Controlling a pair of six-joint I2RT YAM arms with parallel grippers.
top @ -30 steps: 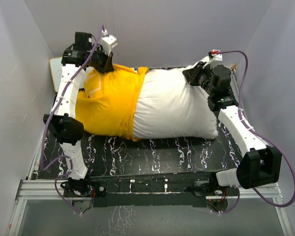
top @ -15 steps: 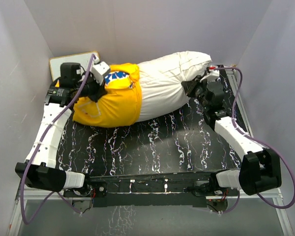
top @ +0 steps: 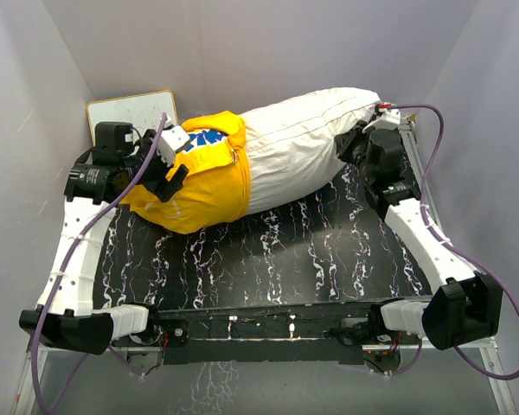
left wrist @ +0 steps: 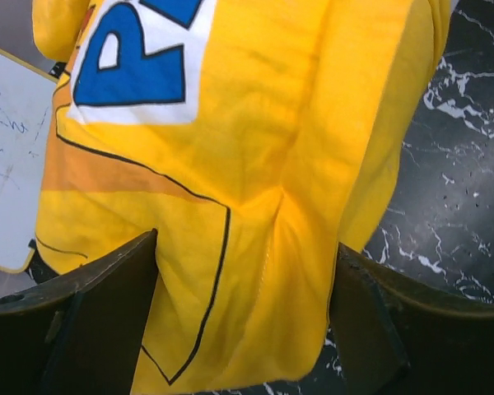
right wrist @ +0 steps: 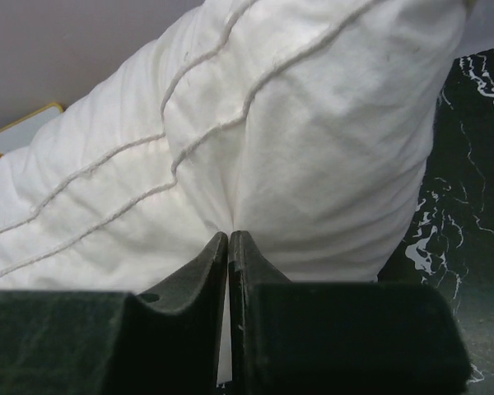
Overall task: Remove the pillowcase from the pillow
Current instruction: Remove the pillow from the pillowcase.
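Left gripper (top: 169, 176) hangs over the left end of the bundle, above the black marbled table (top: 285, 259). Its two dark fingers (left wrist: 99, 321) are spread wide. In the wrist view yellow cloth fills the space between them, but they do not squeeze it. Just behind the left arm, a white board (top: 128, 112) with a yellow rim leans at the back wall.

The yellow pillowcase (top: 203, 186) is still on the pillow and covers only its left end. Its open edge is bunched into a crooked line across the white body. Blue and white letters show on top of the yellow cloth, close to the left gripper. Thin black outlines run across the print lower down.

The white pillow (top: 303, 143) stretches slantwise from the yellow case toward the right rear corner. Most of its length is bare and wrinkled. Two stitched seams run along it.

At the pillow's right end the right gripper (top: 353, 149) has its fingers pressed together. In the wrist view they pinch a fold of the white cloth between the tips, and creases run out from the pinch.
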